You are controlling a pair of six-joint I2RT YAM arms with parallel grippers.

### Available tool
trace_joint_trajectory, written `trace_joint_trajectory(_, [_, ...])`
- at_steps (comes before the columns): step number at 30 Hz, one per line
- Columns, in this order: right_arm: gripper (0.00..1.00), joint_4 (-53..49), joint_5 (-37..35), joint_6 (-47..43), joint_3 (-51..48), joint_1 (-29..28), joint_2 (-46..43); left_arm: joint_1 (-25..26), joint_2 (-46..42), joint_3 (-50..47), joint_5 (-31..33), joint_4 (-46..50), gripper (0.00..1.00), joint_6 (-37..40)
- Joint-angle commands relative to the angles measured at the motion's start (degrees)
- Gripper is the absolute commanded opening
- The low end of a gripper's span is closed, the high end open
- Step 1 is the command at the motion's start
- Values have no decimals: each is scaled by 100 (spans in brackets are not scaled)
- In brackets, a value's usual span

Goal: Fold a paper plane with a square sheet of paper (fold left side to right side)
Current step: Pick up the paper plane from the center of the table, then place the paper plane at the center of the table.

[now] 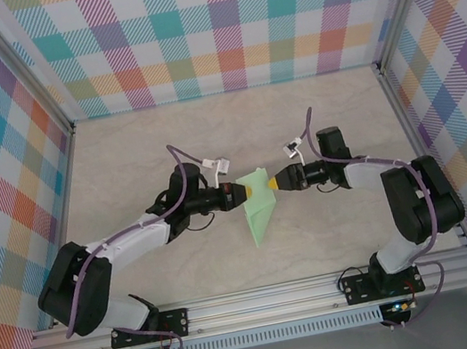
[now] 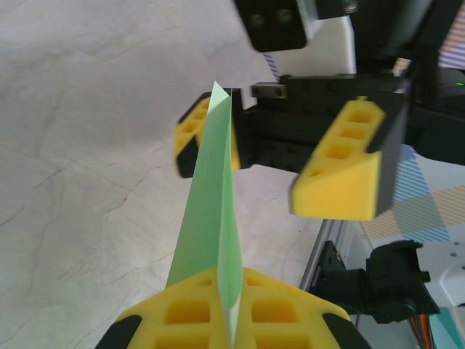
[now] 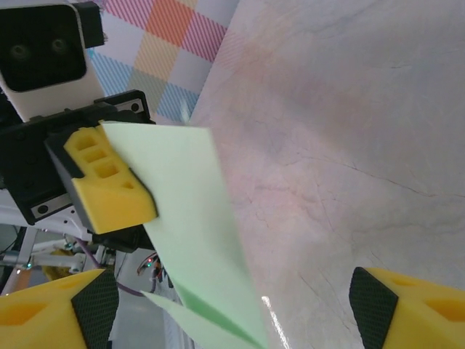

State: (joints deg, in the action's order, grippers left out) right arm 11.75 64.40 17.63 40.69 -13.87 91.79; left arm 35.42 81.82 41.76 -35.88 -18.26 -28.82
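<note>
We've got the left gripper (image 1: 238, 192) pinching the plane (image 1: 257, 215), right gripper (image 1: 275, 182) spread wide; an off-center clamp could crumple it.

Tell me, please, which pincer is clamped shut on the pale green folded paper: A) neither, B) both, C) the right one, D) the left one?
D: the left pincer has its yellow pads pressed together on the pale green folded paper, while the right pincer stands wide open.

The top camera looks down from behind; the wrist cameras, very near, face each other across the green paper (image 2: 211, 211).
</note>
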Motion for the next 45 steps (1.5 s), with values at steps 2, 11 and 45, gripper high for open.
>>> trace_joint_trajectory(2, [75, 462, 580, -49, 139, -115, 57, -88, -166, -42, -297, -9, 0, 245])
trace_joint_trajectory(11, [42, -438, 882, -581, 387, -151, 180, -88, -60, -2, -274, 29, 0, 224])
trace_joint_trajectory(45, [12, -2221, -1833, 1453, 1188, -266, 1207, 3243, 645, 1421, 5757, 3920, 75, 390])
